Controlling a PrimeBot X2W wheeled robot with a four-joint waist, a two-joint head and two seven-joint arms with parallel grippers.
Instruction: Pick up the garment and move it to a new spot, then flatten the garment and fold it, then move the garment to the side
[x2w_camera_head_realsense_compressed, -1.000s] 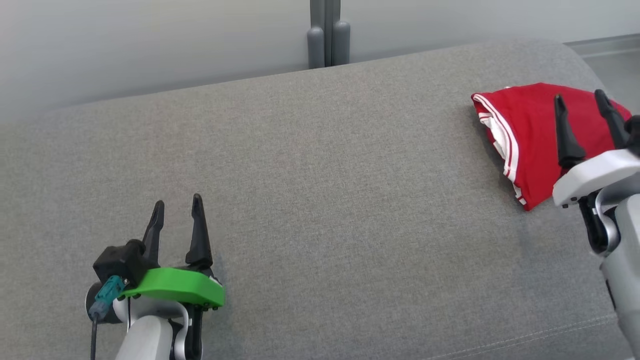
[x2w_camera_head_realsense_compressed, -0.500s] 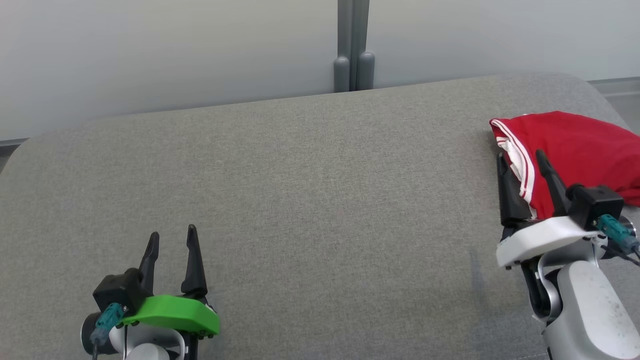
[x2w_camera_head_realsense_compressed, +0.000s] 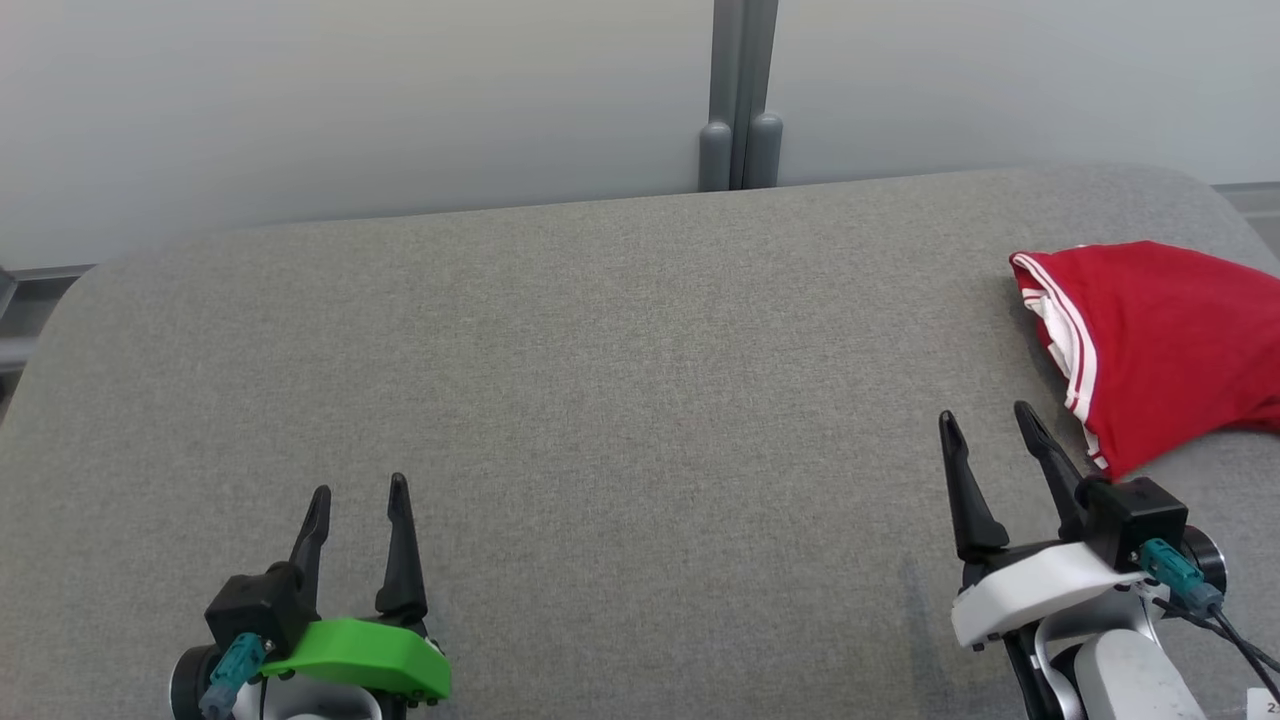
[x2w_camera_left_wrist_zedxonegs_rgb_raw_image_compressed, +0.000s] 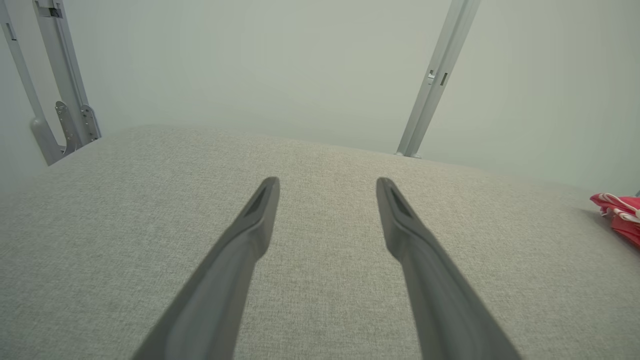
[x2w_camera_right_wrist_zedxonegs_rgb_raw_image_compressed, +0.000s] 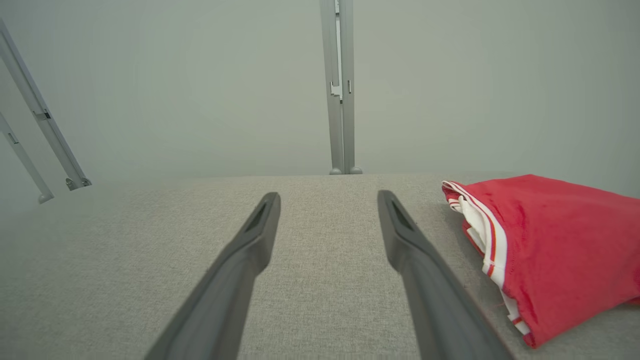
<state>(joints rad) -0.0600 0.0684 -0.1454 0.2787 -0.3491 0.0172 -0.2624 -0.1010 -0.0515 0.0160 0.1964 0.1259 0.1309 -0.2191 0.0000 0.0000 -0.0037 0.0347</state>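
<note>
Now right gripper (x2w_camera_head_realsense_compressed: 984, 413) withdrawn off garment (x2w_camera_head_realsense_compressed: 1160, 340), fingers spread, empty

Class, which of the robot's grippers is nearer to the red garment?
Right. The right gripper is open just left of the red garment, not touching it; the left gripper is open far across the grey cushion.

Left claw (x2w_camera_head_realsense_compressed: 359, 485): two long black fingers (x2w_camera_head_realsense_compressed: 402, 560) tapering to points, set on a bright green plate (x2w_camera_head_realsense_compressed: 360, 655) with small dark screw heads along its edge.
Left wrist: boxy left black block (x2w_camera_head_realsense_compressed: 262, 608) carrying a left teal plug (x2w_camera_head_realsense_compressed: 228, 675).
Right claw (x2w_camera_head_realsense_compressed: 984, 411): the same black pointed pair, set on a white plate (x2w_camera_head_realsense_compressed: 1035, 590).
Right wrist: right black block (x2w_camera_head_realsense_compressed: 1135, 515), right teal plug (x2w_camera_head_realsense_compressed: 1170, 570), thin black cables (x2w_camera_head_realsense_compressed: 1240, 645), pale grey forearm (x2w_camera_head_realsense_compressed: 1125, 685).
Up close: dark grey, with a slim recess (x2w_camera_left_wrist_zedxonegs_rgb_raw_image_compressed: 257, 202) inside each tip.
</note>
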